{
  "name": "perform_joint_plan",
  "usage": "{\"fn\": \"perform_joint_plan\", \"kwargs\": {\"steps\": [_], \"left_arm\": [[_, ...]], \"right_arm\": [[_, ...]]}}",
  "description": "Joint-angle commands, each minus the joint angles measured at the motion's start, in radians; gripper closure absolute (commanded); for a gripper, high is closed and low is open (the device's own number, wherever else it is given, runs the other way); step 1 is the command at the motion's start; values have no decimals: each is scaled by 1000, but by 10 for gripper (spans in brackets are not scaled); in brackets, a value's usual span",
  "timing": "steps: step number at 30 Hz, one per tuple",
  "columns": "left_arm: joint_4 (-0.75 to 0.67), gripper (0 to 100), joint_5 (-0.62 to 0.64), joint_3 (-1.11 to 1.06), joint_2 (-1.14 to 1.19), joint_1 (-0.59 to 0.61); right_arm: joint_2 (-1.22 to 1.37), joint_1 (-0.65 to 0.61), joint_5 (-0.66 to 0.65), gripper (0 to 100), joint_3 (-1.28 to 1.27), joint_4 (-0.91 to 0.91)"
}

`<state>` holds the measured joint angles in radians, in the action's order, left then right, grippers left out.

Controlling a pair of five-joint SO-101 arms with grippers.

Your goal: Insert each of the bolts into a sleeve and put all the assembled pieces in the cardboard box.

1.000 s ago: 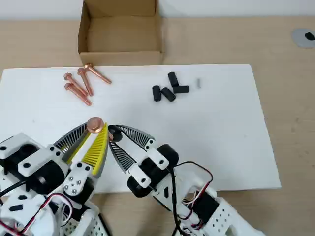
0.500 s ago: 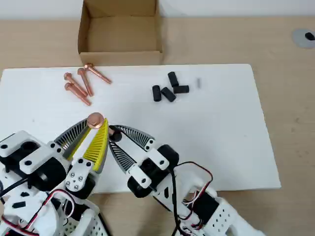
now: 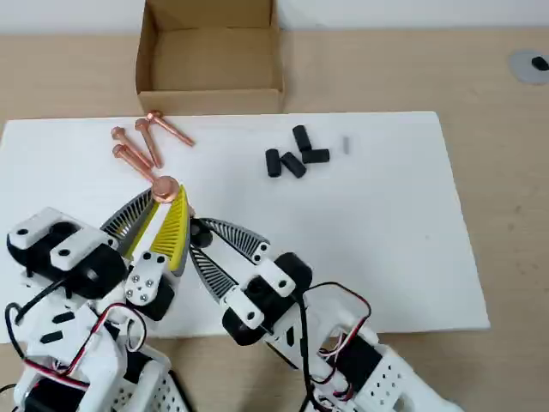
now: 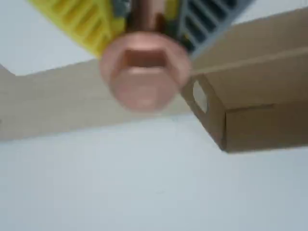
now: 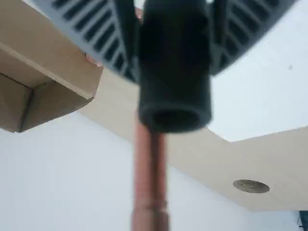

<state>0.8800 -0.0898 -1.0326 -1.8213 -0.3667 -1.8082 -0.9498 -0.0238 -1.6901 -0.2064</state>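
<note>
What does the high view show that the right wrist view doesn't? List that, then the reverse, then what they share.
High view adds: the loose bolts lying near the box, the loose sleeves, and the left gripper shut on a bolt.
Right wrist view adds: the open bore of the held sleeve, with a copper shank off to the left of it.
Both: the cardboard box, the white sheet, and the right gripper shut on that sleeve.

The left hand (image 4: 144, 14) clamps a copper bolt (image 4: 144, 72), the cardboard box (image 4: 260, 120) near behind it.
</note>
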Motion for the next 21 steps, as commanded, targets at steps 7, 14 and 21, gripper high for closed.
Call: {"fn": "perform_joint_plan", "kwargs": {"steps": [7,14,21], "left_arm": [[83,994,-3,212,1,-31],[133,994,-43,264,1,-37],[181,994,0,265,1,-48]], "right_arm": [[-91,-12,-6,988,2,26],[-91,-12,-6,988,2,26],[-90,-12,-6,988,2,25]]}}
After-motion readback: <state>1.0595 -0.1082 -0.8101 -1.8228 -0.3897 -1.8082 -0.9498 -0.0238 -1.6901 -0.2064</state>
